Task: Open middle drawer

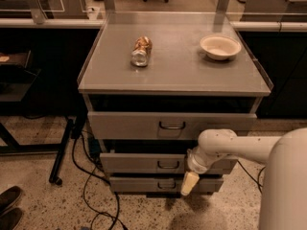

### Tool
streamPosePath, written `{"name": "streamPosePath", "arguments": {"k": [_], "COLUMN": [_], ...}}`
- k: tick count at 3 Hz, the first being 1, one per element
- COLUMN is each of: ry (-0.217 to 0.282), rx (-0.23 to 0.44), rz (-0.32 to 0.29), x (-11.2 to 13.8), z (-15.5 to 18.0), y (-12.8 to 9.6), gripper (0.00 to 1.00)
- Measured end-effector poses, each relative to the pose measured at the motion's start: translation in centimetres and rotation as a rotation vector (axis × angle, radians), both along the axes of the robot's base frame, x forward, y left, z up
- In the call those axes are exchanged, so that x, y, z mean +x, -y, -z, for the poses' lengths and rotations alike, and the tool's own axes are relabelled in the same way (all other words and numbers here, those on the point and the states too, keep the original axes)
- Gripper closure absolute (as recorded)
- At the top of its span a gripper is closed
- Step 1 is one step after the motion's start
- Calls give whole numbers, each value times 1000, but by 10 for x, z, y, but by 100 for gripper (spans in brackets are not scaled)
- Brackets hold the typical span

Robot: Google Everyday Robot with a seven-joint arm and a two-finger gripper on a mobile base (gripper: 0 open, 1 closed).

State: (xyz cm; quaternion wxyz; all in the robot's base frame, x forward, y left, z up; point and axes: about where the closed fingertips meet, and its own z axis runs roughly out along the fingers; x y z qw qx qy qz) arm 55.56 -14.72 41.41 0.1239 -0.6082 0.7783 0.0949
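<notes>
Grey metal cabinet (124, 126) seen from above and in front, with three wide drawers stacked under a flat tabletop (182, 73). The middle drawer (134, 163) is the mid-height front, smooth grey sheet metal, with a small dark bar handle (168, 165) at its centre. That handle is my landmark. Its long axis runs level, left to right, across the drawer front. My gripper (189, 183), a cream tapered piece hanging down from a rounded white wrist, sits just right of the handle and a little below it. That puts it in front of the bottom drawer (134, 184) rather than the middle one. I cannot tell whether the gripper is open or closed, and it does not appear to hold the handle. The smooth white arm (240, 147) extends from the right of the handle, across the middle drawer's right end. I judge the next move needs the gripper up and left onto the bar, then a straight pull toward the camera. Well above the handle, on the tabletop, a crinkled can (140, 51) lies on its side to the left and a shallow pale bowl (220, 47) sits to the right
</notes>
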Motion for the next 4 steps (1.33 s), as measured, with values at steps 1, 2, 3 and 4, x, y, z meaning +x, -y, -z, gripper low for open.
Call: {"name": "streamPosePath", "arguments": {"k": [1, 2, 3, 4], "ry": [-12, -15, -15, -11], "rx": [15, 49, 50, 34], "rz": [4, 37, 39, 16], "x": [-30, -76, -77, -61], "z": [-24, -71, -72, -57], "y": [13, 44, 45, 35], "gripper": [0, 0, 0, 0]}}
